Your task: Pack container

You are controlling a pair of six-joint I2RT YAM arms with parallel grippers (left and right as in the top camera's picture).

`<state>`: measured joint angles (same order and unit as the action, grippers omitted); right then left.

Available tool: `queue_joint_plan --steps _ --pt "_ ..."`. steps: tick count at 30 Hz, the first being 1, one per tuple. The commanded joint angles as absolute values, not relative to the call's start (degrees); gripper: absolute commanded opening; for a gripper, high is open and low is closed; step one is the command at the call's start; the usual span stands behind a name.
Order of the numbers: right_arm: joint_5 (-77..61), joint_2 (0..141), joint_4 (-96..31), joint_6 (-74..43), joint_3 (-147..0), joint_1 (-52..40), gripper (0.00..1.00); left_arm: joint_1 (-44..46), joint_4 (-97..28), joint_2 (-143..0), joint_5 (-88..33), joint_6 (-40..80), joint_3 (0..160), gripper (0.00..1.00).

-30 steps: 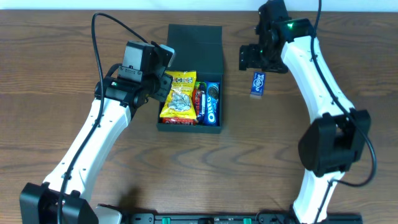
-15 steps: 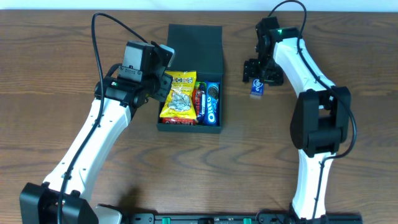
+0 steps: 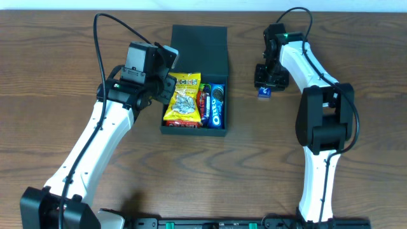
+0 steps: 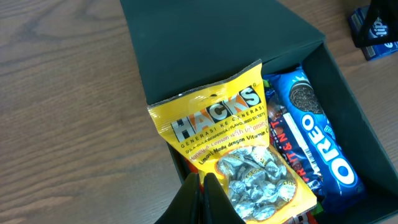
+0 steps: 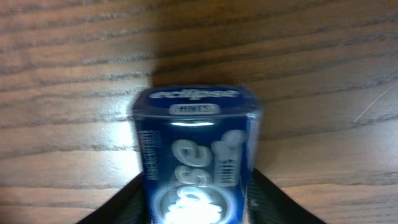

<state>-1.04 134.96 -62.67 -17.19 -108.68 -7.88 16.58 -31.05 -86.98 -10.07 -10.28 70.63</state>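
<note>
The dark teal container [image 3: 200,44] lies open at the table's middle, with its flap lid toward the far side. It holds a yellow Hacks candy bag [image 3: 183,97], a red packet [image 3: 204,102] and a blue Oreo pack [image 3: 217,105]; the bag also shows in the left wrist view [image 4: 239,155]. My left gripper [image 4: 200,186] is shut and empty, over the container's left wall by the yellow bag. My right gripper [image 5: 198,199] is down over a blue Eclipse mints box [image 5: 196,149] on the wood, right of the container, with a finger against each side. Only a corner of the box shows in the overhead view [image 3: 263,93].
The table is brown wood. Its far edge meets a white wall strip [image 3: 127,5]. A black rail [image 3: 210,222] runs along the near edge between the arm bases.
My right gripper has turned and come down onto the mints box, which now sits between its fingers. The left arm and the container's contents have not moved.
</note>
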Motion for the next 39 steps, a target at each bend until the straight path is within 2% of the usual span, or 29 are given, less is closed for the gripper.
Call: queue_joint_plan --steps 1,4,11,19,23,31,32,35,39 --pt "-0.7 135.3 -62.4 -17.1 -108.7 -7.7 0.38 16.5 -31.0 -87.0 -9.5 -9.6 70.5 0.06" --pt "-0.7 135.3 -62.6 -17.1 -108.7 -7.5 0.29 16.5 -31.0 -87.0 -9.5 -9.6 70.5 0.06" --pt "-5.1 135.2 -67.3 -16.2 -113.7 -7.6 0.20 16.4 -31.0 -87.0 -5.3 -9.6 70.5 0.06" --pt "-12.6 135.2 -82.5 -13.2 -133.6 -14.1 0.18 10.5 -29.3 -87.0 -3.9 -9.9 70.5 0.06" --pt "-19.2 135.2 -83.7 -13.2 -134.7 -19.8 0.19 7.1 -28.3 -87.0 -5.9 -9.8 70.5 0.07" --pt "-16.7 135.2 -88.8 -18.7 -134.0 -27.4 0.13 5.7 -28.2 -87.0 -6.2 -9.8 70.5 0.07" --pt "-15.9 135.2 -89.4 -19.5 -133.9 -27.9 0.18 5.7 -28.2 -87.0 -6.2 -9.8 70.5 0.07" --pt "-14.8 135.2 -90.7 -19.9 -133.9 -28.7 0.64 5.7 -28.1 -87.0 -6.2 -9.8 70.5 0.08" --pt "-14.8 135.2 -90.6 -19.9 -133.9 -28.9 0.87 5.7 -27.1 -87.0 -8.9 -9.8 70.5 0.09"
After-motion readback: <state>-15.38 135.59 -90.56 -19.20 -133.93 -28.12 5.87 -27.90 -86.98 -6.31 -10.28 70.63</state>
